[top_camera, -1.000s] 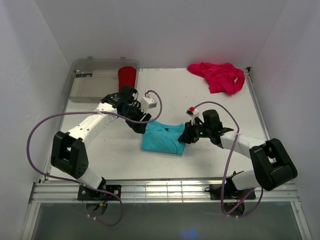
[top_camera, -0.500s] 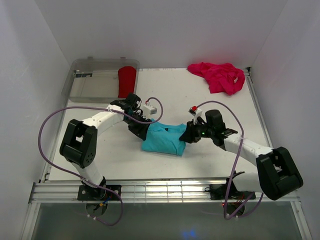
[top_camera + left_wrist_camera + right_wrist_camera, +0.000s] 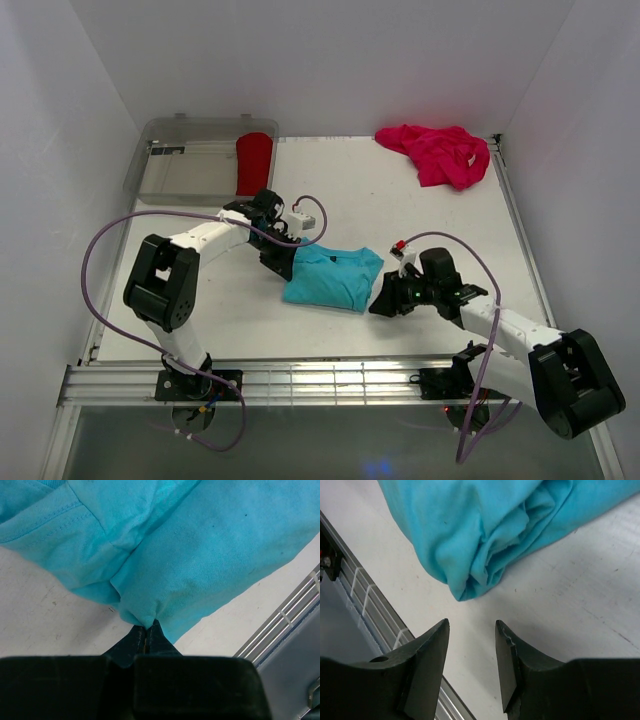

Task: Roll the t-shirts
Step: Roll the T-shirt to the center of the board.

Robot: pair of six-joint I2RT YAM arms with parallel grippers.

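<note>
The blue t-shirt (image 3: 335, 278) lies mid-frame on the desk (image 3: 400, 200). The bent left arm's left end effector (image 3: 284, 262) pinches its left edge tight. The right end effector (image 3: 384, 303) gapes just beside it, holding nothing.

White table (image 3: 350, 195) carries turquoise t-shirt (image 3: 330, 278). Magenta t-shirt (image 3: 440, 152) beyond it, rightward. Clear bin (image 3: 185, 165) and red t-shirt (image 3: 254, 160) beyond it, leftward.

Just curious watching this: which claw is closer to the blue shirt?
Left. The left gripper pinches an edge of the turquoise t-shirt; the right gripper hangs open just off its bunched corner.
</note>
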